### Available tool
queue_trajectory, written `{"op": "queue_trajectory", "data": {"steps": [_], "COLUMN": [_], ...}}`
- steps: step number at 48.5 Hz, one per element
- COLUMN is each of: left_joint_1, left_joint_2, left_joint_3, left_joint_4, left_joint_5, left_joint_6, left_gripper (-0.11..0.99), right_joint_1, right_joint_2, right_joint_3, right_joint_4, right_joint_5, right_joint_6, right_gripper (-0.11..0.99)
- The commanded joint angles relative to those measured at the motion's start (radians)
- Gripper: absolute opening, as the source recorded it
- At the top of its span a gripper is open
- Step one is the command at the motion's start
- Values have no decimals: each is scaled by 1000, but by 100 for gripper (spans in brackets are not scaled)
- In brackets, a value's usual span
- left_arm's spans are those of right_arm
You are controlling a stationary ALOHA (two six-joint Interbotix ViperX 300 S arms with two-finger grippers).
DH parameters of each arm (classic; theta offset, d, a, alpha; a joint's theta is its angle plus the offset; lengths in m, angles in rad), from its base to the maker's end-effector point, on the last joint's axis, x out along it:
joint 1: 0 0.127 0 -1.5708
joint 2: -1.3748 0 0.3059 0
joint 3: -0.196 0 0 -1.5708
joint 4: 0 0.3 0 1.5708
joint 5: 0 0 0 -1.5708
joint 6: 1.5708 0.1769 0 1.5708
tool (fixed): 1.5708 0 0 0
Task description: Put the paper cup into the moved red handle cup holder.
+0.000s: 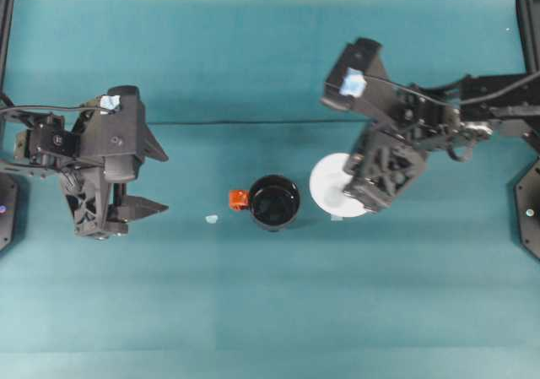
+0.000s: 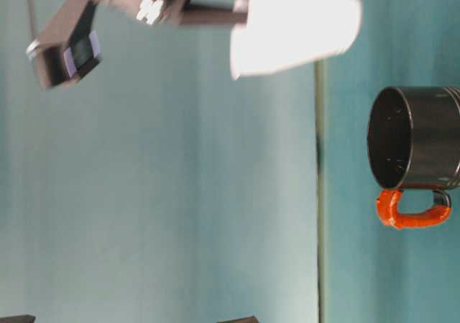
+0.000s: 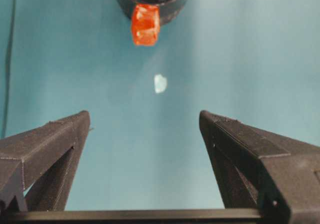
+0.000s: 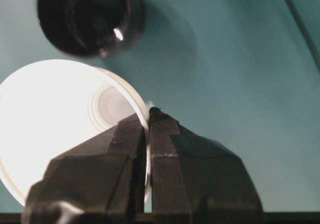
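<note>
Hovering at the left of the overhead frame, the left tool stood with its jaws spread wide and nothing between them, pointed toward the middle of the teal tabletop. Its own wrist camera showed the two black fingers far apart at the lower corners, bare cloth between them.

A small pale scrap lay on the tabletop to the right of that tool, just left of the holder's handle; the left wrist view placed it in the upper middle of the frame, below the red tab.

At centre frame overhead stood the red handle cup holder, a glossy black cup, upright and open-mouthed, its red-orange handle turned toward the left edge. The table-level camera showed its red loop handle clearly.

Immediately right of the holder overhead was the paper cup, white, its rim partly hidden under the right arm. The table-level view showed the cup lifted clear of the tabletop and tilted. The right tool was pinched on the cup's rim; in the right wrist view its fingers closed narrowly on the cup wall, one inside and one outside, with the holder at the upper left of that frame.
</note>
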Motion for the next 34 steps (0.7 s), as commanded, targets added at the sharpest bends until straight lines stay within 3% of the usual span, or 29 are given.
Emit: {"op": "queue_trajectory", "data": {"steps": [1,7,9,16,34], "left_joint_1": [-2,-2,-3,-2,-3], "left_joint_2": [-12,-12,-12,-12,-12], "left_joint_3": [-12,-12,-12,-12,-12], "left_joint_4": [5,5,5,5,5], "left_joint_5": [-6,-6,-6,-6,-6], "left_joint_6": [0,-2,-3,-3,-2], "left_gripper": [96,96,96,96,96], "right_joint_1": [-3,-6,-12,-20,23], "right_joint_2": [21,60,74,130,252], "right_joint_3": [-61,-103,-115,-152,-213], "right_joint_4": [-15,-43,-46,-44,-43], "right_joint_5": [-6,-8,-8,-15,-20], "right_joint_6": [-17,-18,-18,-17,-17], "right_gripper": [-11,-11,-11,-11,-11]}}
